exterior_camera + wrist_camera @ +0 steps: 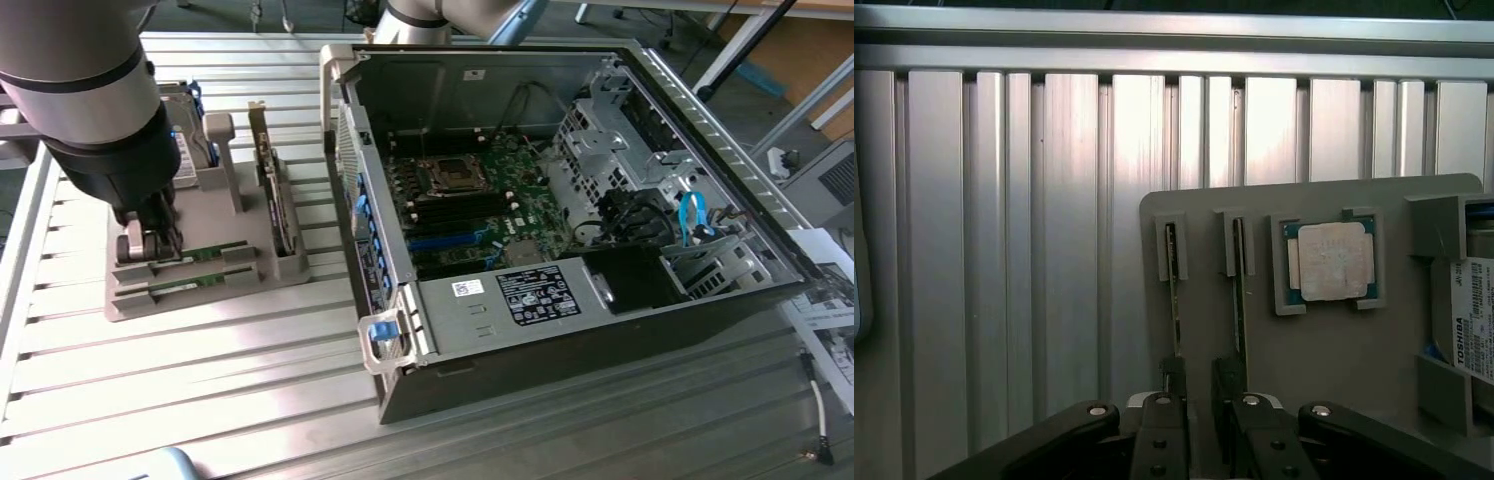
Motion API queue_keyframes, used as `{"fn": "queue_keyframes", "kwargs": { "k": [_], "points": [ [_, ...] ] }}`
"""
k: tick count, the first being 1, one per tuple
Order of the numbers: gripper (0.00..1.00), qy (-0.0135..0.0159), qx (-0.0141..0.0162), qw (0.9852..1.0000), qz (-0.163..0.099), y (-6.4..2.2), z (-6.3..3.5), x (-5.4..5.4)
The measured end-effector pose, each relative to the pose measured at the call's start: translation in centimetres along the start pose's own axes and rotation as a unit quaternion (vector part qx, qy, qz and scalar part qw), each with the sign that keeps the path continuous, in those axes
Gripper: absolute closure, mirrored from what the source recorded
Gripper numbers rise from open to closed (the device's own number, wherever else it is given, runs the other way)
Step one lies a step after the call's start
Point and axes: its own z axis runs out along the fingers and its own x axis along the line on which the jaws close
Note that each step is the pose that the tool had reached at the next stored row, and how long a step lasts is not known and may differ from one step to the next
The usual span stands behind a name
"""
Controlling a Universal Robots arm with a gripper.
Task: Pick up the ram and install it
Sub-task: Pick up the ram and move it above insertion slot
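Two green ram sticks stand on edge in slots of a grey holder (200, 300): one ram stick (200, 254) lies just behind the other ram stick (187, 284). In the wrist view they show as thin edges, one (1174, 290) beside the other (1239, 290). My gripper (151, 240) hangs low over the end of the sticks at the exterior view's left. It is open, and its dark fingertips (1172, 385) sit right at the sticks' ends. Nothing is held between the jaws of the gripper (1199, 378).
The holder also carries a square silver processor (1332, 262), a hard drive (1472, 320) and an upright expansion card (280, 200). An open computer case (400, 330) lies to the exterior view's right, with its motherboard (467, 215) exposed. Everything rests on a ribbed aluminium table (200, 390).
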Motion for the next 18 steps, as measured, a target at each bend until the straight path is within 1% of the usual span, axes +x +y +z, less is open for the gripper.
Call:
{"fn": "queue_keyframes", "kwargs": {
  "k": [7,18],
  "points": [
    [0.75,0.0,0.0,1.0,0.0,0.0,0.13,0.1],
    [0.75,0.0,0.0,1.0,0.0,-0.03,1.24,0.2]
  ]
}}
